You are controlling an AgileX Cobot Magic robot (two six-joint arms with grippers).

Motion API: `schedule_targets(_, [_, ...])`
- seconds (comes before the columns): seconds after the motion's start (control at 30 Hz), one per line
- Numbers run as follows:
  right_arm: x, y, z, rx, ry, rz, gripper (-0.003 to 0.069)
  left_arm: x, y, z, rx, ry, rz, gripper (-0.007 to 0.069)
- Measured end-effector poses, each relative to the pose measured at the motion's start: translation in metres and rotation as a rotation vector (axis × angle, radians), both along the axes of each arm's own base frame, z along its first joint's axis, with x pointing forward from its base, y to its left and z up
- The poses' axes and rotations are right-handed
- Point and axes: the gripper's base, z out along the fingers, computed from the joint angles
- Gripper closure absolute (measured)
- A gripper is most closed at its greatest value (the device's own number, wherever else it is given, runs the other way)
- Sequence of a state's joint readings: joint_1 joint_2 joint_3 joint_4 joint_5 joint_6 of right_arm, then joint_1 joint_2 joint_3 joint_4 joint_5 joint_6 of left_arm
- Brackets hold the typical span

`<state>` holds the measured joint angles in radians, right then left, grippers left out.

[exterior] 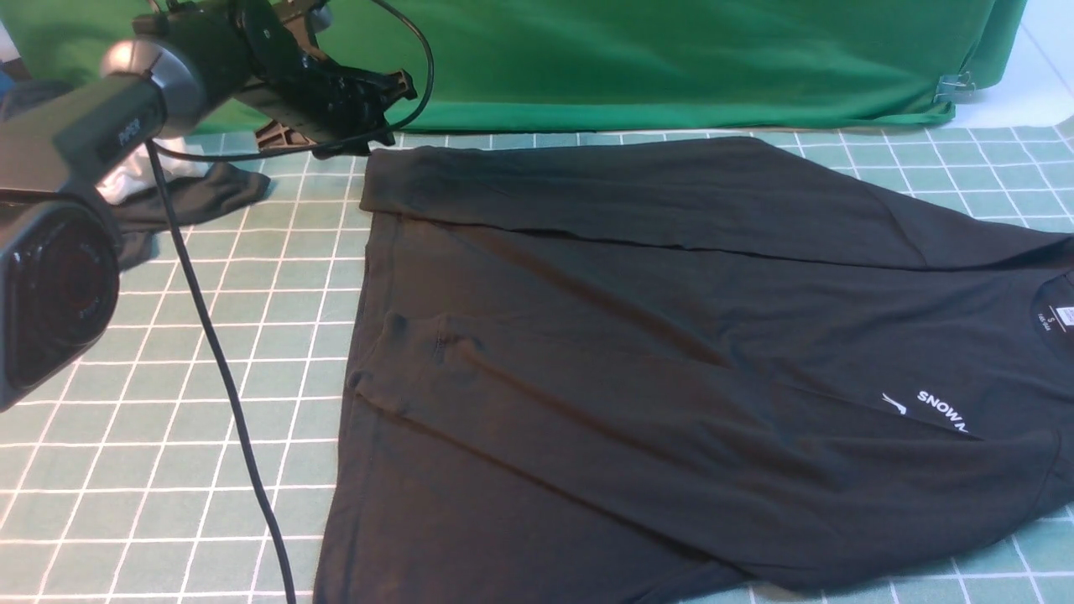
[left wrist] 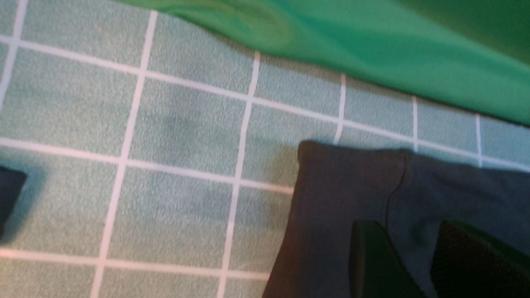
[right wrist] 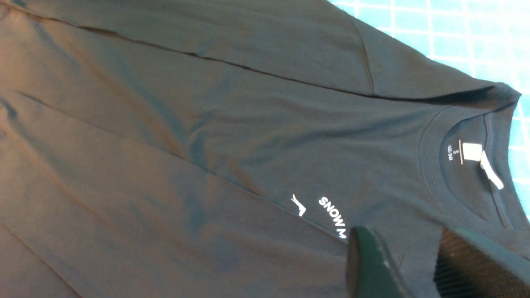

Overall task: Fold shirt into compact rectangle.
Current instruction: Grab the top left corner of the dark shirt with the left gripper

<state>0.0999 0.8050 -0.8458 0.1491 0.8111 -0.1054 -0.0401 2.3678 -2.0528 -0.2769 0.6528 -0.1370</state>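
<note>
The black shirt (exterior: 671,335) lies spread on the gridded mat, with its collar to the right. Its white print (exterior: 931,411) and neck label (right wrist: 472,151) face up. The far side is folded over the body as a long flap (exterior: 629,193). My left gripper (exterior: 377,126) hovers at the flap's far left corner (left wrist: 352,186). In the left wrist view this gripper (left wrist: 408,231) is open, with cloth showing in the gap. My right gripper (right wrist: 403,238) is open well above the chest, beside the print (right wrist: 327,211). The right arm is out of the front view.
A green cloth backdrop (exterior: 671,59) hangs along the mat's far edge, with a metal clip (exterior: 952,84) at its right end. A dark grey cloth (exterior: 193,193) bunched with a white cloth (exterior: 134,180) lies at the far left. A black cable (exterior: 226,377) crosses the mat's left side.
</note>
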Motion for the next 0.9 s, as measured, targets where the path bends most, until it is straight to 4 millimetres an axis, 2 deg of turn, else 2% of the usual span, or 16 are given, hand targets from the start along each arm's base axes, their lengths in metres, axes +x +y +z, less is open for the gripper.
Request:
schedule_targets(0.2, [0.000, 0.000, 0.000, 0.000, 0.000, 0.000, 0.0421, -0.006, 0.002, -0.010, 0.059, 0.087, -0.037, 0.0584])
schedule_targets(0.37, [0.000, 0.000, 0.000, 0.000, 0.000, 0.000, 0.0421, -0.007, 0.006, -0.031, 0.081, 0.173, 0.006, 0.0594])
schedule_targets(0.43, [0.000, 0.000, 0.000, 0.000, 0.000, 0.000, 0.0421, -0.007, 0.006, -0.040, 0.076, 0.201, 0.020, 0.0547])
schedule_targets(0.5, [0.000, 0.000, 0.000, 0.000, 0.000, 0.000, 0.0421, -0.007, 0.006, -0.040, 0.071, 0.196, 0.024, 0.0519])
schedule_targets(0.63, [0.000, 0.000, 0.000, 0.000, 0.000, 0.000, 0.0421, -0.004, 0.004, -0.039, 0.024, 0.174, 0.053, 0.0358])
schedule_targets(0.73, [0.000, 0.000, 0.000, 0.000, 0.000, 0.000, 0.0421, -0.002, 0.004, -0.039, 0.005, 0.153, 0.067, 0.0265])
schedule_targets(0.8, [0.000, 0.000, 0.000, 0.000, 0.000, 0.000, 0.0421, -0.001, 0.003, -0.039, -0.009, 0.140, 0.076, 0.0218])
schedule_targets(0.9, [0.000, 0.000, 0.000, 0.000, 0.000, 0.000, 0.0421, 0.000, 0.003, -0.039, -0.016, 0.126, 0.083, 0.0192])
